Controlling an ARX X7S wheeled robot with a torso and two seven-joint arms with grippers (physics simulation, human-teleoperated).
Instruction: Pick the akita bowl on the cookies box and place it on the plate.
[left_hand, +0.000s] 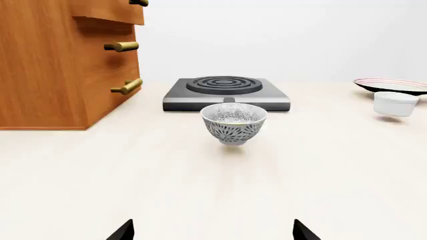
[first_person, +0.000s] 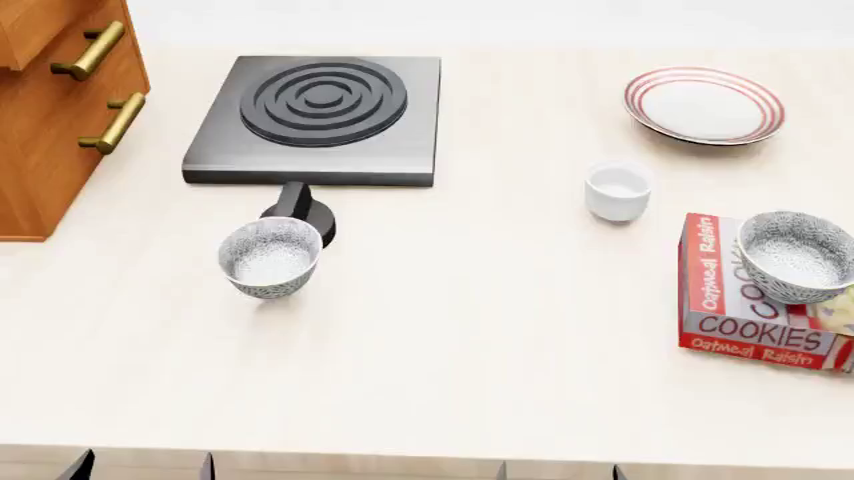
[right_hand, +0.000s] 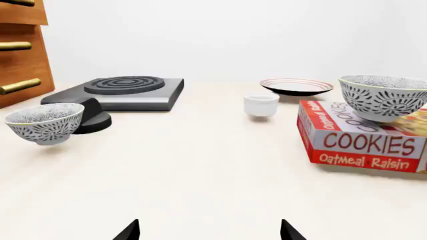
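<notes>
1. Head view, right edge: the speckled grey akita bowl (first_person: 798, 256) I want sits on the red-and-white cookies box (first_person: 761, 295); the red-ringed white plate (first_person: 705, 105) lies upper right, well apart.
2. Both hands wait low, fingers apart and empty: left hand (left_hand: 212, 231), right hand (right_hand: 209, 230).
3. I count two speckled bowls, the twin bowl (first_person: 271, 256) resting on the tabletop (first_person: 467, 330); one white cup (first_person: 618, 190), one black hotplate (first_person: 320, 118).

Speckled akita bowl (first_person: 797, 256) upright on cookies box (first_person: 738, 300) — plate (first_person: 705, 105) apart.
</notes>
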